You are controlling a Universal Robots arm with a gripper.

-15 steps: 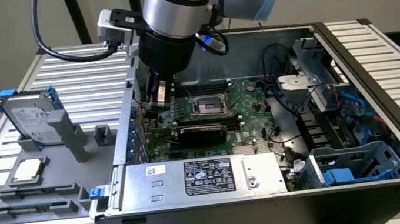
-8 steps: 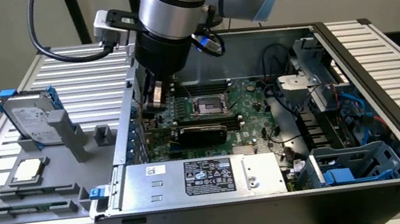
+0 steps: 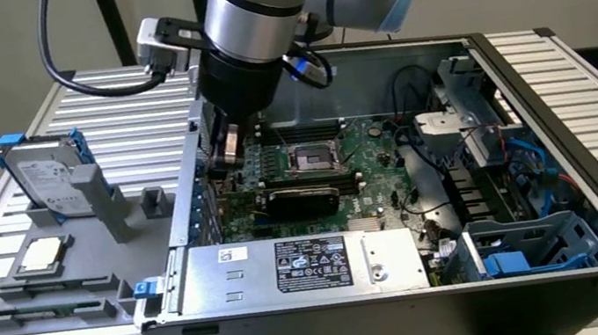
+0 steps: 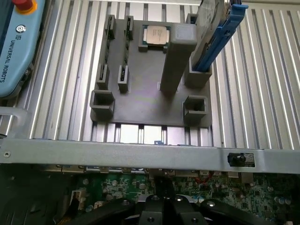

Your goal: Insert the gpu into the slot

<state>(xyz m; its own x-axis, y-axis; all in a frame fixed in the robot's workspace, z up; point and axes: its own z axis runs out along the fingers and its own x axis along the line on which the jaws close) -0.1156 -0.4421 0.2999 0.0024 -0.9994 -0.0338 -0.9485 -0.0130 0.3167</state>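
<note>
Silver sheet metal, stamped and bearing a white-and-black label, forms the boxy power supply (image 3: pixel 302 265) at the near edge of an open, dark-walled computer case (image 3: pixel 419 332). The case lies on its side on a ribbed aluminium table (image 3: pixel 583 80). Beside the power supply, toward the exterior view's right, sits a blue plastic drive cage (image 3: pixel 531 250) of open lattice.

Just beyond the power supply is the gpu (image 3: pixel 297 196), a flat black rectangular card with a glossy shroud. It lies lengthwise across the green motherboard (image 3: pixel 377 149), between the power supply and the square metal CPU socket (image 3: pixel 311 158). Whether its edge sits in the slot cannot be told.

Farther back, the gripper (image 3: pixel 229 156) hangs inside the case, close to the wall on the exterior view's left. Its fingers are closed together, apart from the card. Above it rises the smooth, silver cylindrical arm (image 3: pixel 251 6), with a thick black cable (image 3: pixel 65 69) looping behind.

Outside the case, on the exterior view's left, stands a matte grey moulded fixture (image 3: pixel 138 216) of posts and pockets. It holds a hard drive (image 3: pixel 43 177) upright in a blue carrier and a square, metal-capped processor (image 3: pixel 41 253) lying flat. From the wrist, the case's bare steel wall (image 4: pixel 140 152) runs between the board and that fixture.
</note>
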